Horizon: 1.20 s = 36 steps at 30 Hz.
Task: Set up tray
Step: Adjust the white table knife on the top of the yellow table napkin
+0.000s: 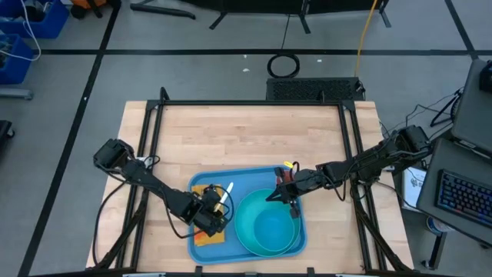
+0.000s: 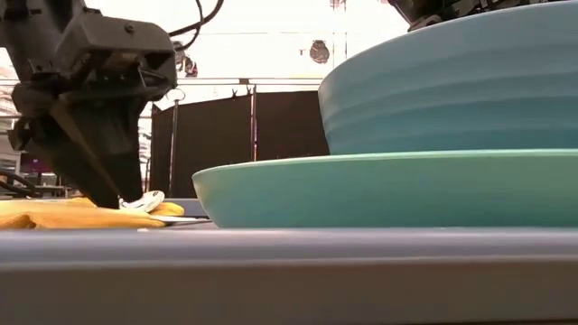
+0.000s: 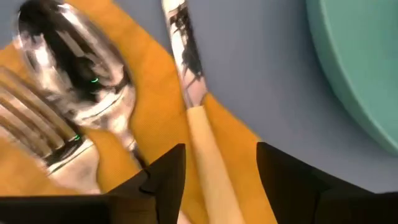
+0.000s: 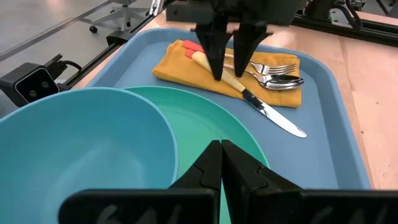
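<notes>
The blue tray (image 1: 246,178) lies on the wooden table. At its left end a yellow napkin (image 4: 180,68) carries a fork (image 3: 37,124), a spoon (image 3: 74,68) and a knife (image 3: 193,106), all lying flat. My left gripper (image 3: 221,174) is open and points down at the knife. Its fingers stand on either side of the cream handle (image 4: 233,81), and I see no touch. A turquoise bowl (image 4: 81,143) sits on the turquoise plate (image 4: 211,118) at the tray's right end. My right gripper (image 4: 221,149) hovers shut above the bowl and plate.
Bare blue tray floor (image 4: 323,93) shows between the napkin and the tray's far rim. Black frame rails (image 1: 154,131) run along the table's left, right and far sides. Bare wood (image 1: 254,131) lies beyond the tray.
</notes>
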{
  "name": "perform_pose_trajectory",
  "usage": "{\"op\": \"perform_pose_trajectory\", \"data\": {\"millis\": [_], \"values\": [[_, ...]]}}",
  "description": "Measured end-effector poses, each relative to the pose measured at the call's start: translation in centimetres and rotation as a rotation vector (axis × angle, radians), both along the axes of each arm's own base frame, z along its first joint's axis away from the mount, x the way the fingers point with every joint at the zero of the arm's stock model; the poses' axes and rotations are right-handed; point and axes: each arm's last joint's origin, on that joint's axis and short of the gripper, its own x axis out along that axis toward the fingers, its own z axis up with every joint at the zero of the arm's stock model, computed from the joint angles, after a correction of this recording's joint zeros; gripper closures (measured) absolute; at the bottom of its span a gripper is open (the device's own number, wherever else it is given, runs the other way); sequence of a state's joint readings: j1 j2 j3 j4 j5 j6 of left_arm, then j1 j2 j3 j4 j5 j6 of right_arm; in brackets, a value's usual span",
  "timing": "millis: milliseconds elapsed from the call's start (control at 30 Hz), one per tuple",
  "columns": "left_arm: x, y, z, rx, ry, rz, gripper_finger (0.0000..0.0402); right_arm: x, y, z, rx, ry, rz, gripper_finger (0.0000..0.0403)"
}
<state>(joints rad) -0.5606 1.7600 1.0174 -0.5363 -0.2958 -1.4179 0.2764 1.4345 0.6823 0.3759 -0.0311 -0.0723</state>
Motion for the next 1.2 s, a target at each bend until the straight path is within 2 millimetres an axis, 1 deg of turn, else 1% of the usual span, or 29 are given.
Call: {"op": "perform_pose_trajectory", "data": {"millis": [100,300,367,600,700,800,1000,1200], "values": [[0.1,0.0,-1.1,0.012,0.044,-0.003,0.02,0.0,0.0,0.0,0.0,0.0,0.0,0.0403],[0.3,0.0,-1.7,0.003,0.07,0.001,0.02,0.0,0.0,0.0,0.001,-0.005,0.0,0.0403],[0.3,0.1,-1.7,-0.004,0.08,0.007,0.0206,0.0,0.0,0.0,0.001,-0.002,0.0,0.0403],[0.0,0.2,-1.1,-0.021,0.078,0.001,0.0269,0.0,0.0,0.0,0.0,0.0,0.0,0.0403],[-0.1,0.0,-1.4,-0.007,0.088,-0.034,0.0292,0.0,0.0,0.0,0.001,0.0,0.0,0.0403],[0.0,0.0,-1.6,-0.013,0.102,-0.04,0.0306,0.0,0.0,0.0,0.001,0.0,0.0,0.0403],[0.1,0.1,-1.6,-0.02,0.104,-0.023,0.0309,0.0,0.0,0.0,0.001,0.0,-0.001,0.0403],[0.1,0.2,-1.5,-0.046,0.096,0.041,0.031,0.0,0.0,0.0,0.001,0.0,-0.001,0.0403]]}}
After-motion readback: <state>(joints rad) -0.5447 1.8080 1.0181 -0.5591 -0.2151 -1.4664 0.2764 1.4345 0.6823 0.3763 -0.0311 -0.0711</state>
